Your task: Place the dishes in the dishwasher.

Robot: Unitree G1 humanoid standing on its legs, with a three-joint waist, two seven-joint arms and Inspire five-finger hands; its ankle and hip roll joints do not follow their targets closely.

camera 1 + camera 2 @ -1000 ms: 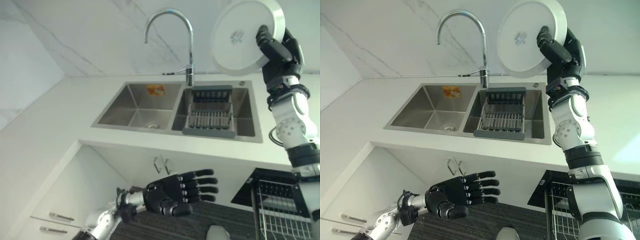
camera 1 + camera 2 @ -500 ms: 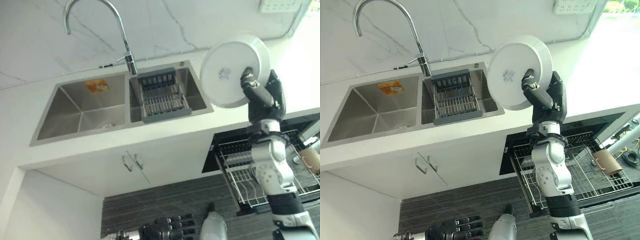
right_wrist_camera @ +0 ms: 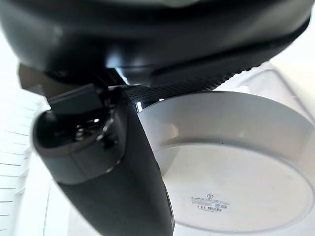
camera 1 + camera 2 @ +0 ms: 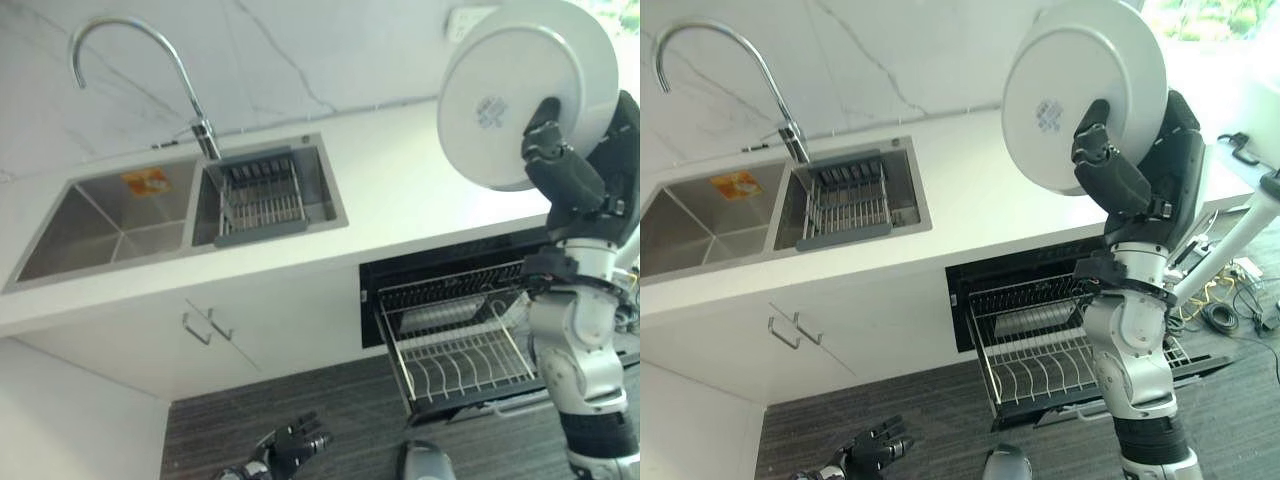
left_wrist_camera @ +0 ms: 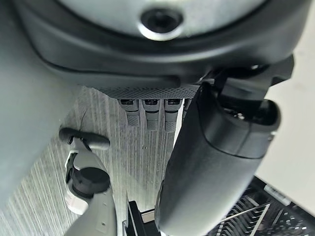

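In the left eye view, you see the right robot hand (image 4: 563, 172) raised high, its thumb and fingers clamped on the rim of a white plate (image 4: 525, 85), which is held on edge with its underside facing you, above the white counter (image 4: 420, 195). Below the counter edge, the dishwasher (image 4: 455, 285) stands open with its wire rack (image 4: 460, 350) pulled out over the dark floor (image 4: 340, 410). A double sink (image 4: 175, 205) sits at the far left of the counter, with a curved faucet (image 4: 140, 60) behind it and a grey drainer basket (image 4: 260, 200) in its right basin. The left robot hand (image 4: 292, 445) hangs low near the floor, fingers extended and holding nothing. In the right eye view, you find the same layout. In the left wrist view, the fingers (image 5: 147, 110) point straight toward the striped floor. In the right wrist view, the thumb lies across the plate's base ring.
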